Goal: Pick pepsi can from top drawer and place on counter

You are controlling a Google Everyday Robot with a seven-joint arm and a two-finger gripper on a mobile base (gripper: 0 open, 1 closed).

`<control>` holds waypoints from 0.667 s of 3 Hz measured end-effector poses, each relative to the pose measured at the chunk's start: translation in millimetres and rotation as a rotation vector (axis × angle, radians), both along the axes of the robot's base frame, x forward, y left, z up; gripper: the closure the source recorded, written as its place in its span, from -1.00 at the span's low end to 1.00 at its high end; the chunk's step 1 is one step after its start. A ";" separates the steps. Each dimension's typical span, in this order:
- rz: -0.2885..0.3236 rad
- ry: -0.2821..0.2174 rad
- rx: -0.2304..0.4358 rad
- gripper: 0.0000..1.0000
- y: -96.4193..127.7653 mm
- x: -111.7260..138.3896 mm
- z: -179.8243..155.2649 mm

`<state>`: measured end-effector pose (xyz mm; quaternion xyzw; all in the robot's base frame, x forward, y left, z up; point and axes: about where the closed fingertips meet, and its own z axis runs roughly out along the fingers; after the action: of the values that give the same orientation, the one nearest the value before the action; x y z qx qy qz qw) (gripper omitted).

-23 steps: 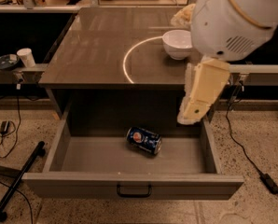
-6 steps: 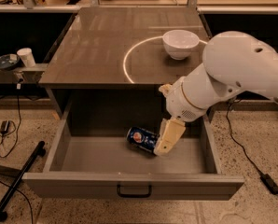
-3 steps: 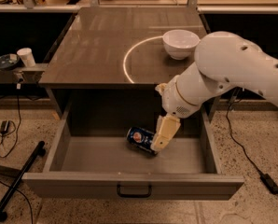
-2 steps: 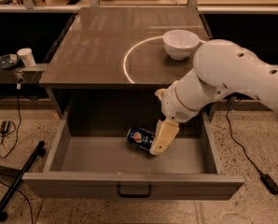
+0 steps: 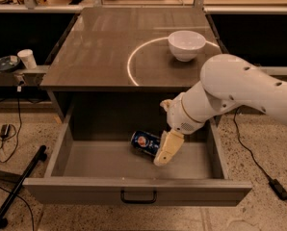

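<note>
The pepsi can [image 5: 143,143] lies on its side on the floor of the open top drawer [image 5: 85,188], near the middle, logo facing me. My gripper [image 5: 163,149] reaches down into the drawer on the white arm and sits right against the can's right end, covering part of it. The can rests on the drawer floor. The counter [image 5: 105,47] with its pale circular arc lies above and behind the drawer.
A white bowl [image 5: 186,44] stands on the counter at the right rear, on the arc. The drawer's dark bar handle [image 5: 138,196] is at the front centre. A paper cup [image 5: 26,58] stands on a shelf at the left. Cables and a black pole [image 5: 18,186] lie on the floor.
My gripper came down from above the drawer's right side into the drawer and has edged left until it sits against the can's right end. The can has not moved.
</note>
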<state>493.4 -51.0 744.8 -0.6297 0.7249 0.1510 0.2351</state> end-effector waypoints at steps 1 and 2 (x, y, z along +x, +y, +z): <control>0.019 -0.001 -0.004 -1.00 3.7 11.4 0.5; 0.059 -0.018 -0.025 -1.00 12.2 44.6 2.5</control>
<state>538.0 -38.9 747.3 -0.6551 0.7056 0.1432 0.2292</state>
